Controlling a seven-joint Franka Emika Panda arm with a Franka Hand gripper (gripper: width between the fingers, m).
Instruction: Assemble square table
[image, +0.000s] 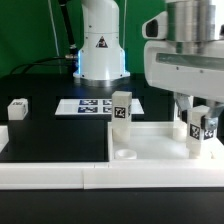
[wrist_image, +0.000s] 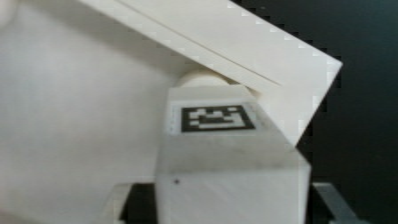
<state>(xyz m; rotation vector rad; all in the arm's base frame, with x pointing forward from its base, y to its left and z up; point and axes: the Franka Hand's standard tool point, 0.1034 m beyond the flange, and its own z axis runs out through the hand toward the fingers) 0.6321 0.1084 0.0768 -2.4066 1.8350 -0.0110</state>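
White plastic leg (image: 200, 132) is sitting upright, pinched between the closed fingers (image: 185, 110), over the square slab (image: 150, 147) at the exterior view's lower right. Rigid, light, likely slick: gripping mid-shaft, flat faces, is looking safest.

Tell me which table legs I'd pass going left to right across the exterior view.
lone leg → standing leg → leg standing behind the gripper → held leg, gripped between the jaws
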